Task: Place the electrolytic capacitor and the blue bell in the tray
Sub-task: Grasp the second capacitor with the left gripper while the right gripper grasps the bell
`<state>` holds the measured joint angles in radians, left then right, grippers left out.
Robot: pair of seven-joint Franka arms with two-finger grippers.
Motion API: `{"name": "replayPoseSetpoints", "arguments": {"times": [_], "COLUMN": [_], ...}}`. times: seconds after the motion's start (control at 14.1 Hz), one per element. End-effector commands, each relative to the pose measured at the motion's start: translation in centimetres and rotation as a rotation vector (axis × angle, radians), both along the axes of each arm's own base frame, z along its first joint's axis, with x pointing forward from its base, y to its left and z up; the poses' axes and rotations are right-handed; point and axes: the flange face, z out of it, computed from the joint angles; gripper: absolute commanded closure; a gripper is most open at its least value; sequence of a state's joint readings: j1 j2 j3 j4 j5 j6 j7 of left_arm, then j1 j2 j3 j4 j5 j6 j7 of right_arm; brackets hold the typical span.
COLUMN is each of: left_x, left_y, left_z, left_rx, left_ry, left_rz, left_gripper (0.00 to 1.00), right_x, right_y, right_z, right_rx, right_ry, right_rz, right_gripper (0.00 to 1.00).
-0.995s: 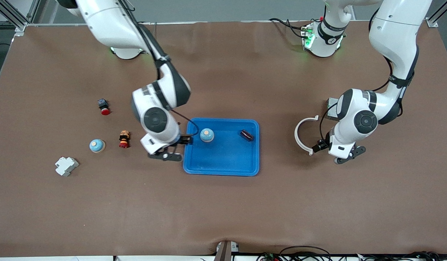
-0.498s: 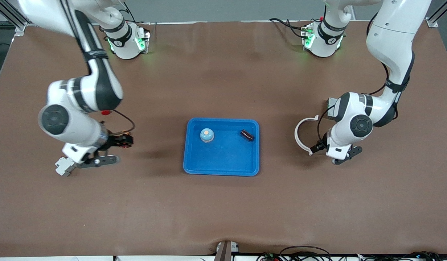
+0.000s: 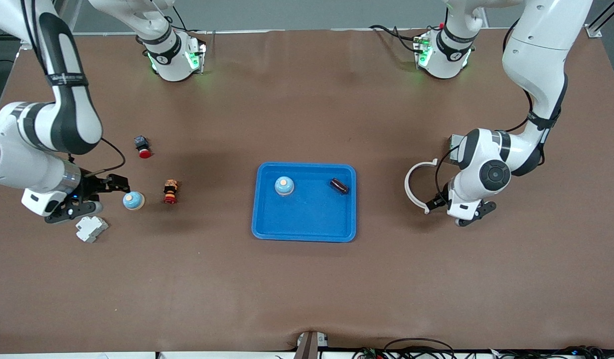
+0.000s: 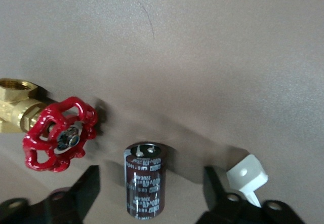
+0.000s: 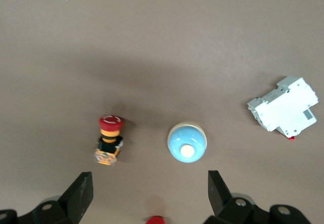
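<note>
The blue tray (image 3: 307, 224) holds one blue bell (image 3: 284, 186) and one dark electrolytic capacitor (image 3: 339, 186). A second blue bell (image 3: 133, 200) (image 5: 187, 143) stands on the table toward the right arm's end. My right gripper (image 3: 92, 197) (image 5: 149, 196) hangs open and empty over the table beside that bell. Toward the left arm's end my left gripper (image 3: 457, 210) (image 4: 152, 188) is low over the table. In the left wrist view a second capacitor (image 4: 144, 179) lies on the table between its open fingers, with a gap on each side.
A red-capped emergency stop (image 3: 171, 192) (image 5: 110, 140), a small red push button (image 3: 143, 147) and a white breaker (image 3: 90, 228) (image 5: 283, 110) lie near the loose bell. A white ring clamp (image 3: 411, 184) and a brass valve with a red handwheel (image 4: 58, 135) lie by the left gripper.
My right arm has swung away from the tray's edge to the loose things at its own end of the table. The left gripper has shifted slightly and settled around the capacitor.
</note>
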<state>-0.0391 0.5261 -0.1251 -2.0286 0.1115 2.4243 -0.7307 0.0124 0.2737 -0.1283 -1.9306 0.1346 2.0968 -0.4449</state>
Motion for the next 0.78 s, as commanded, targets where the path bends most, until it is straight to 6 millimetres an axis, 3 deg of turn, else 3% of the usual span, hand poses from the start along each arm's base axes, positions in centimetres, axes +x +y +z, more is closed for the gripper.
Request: {"name": "replayPoseSetpoints", "arguments": {"times": [0.0,0.14,0.28,0.57,0.71], "left_x": [0.4,0.4,0.4,0.5,1.3], "left_y": [0.1,0.2,0.0,-0.1,-0.1], "left_z": [0.1,0.2,0.3,0.6,2.3], "left_rx": [-0.005,-0.007,-0.026,-0.028,-0.028], "left_ry": [-0.004,-0.005,-0.001,-0.006,-0.023], "left_rz": [0.023,0.029,0.055,0.054,0.058], "left_gripper": [0.59,0.76,1.0,1.0,1.0], "right_x": [-2.5,-3.9,-5.2,-5.0,-5.0], "right_y": [-1.3,-1.5,-1.8,-2.3,-2.9], "right_z": [-1.7,-3.0,-4.5,-5.4,-6.9], "right_rx": [0.068,0.054,0.033,0.01,-0.004], "right_ry": [-0.015,-0.058,-0.11,-0.157,-0.169], "right_rz": [-0.017,-0.02,0.017,0.045,0.044], "right_gripper": [0.0,0.0,0.0,0.0,0.0]}}
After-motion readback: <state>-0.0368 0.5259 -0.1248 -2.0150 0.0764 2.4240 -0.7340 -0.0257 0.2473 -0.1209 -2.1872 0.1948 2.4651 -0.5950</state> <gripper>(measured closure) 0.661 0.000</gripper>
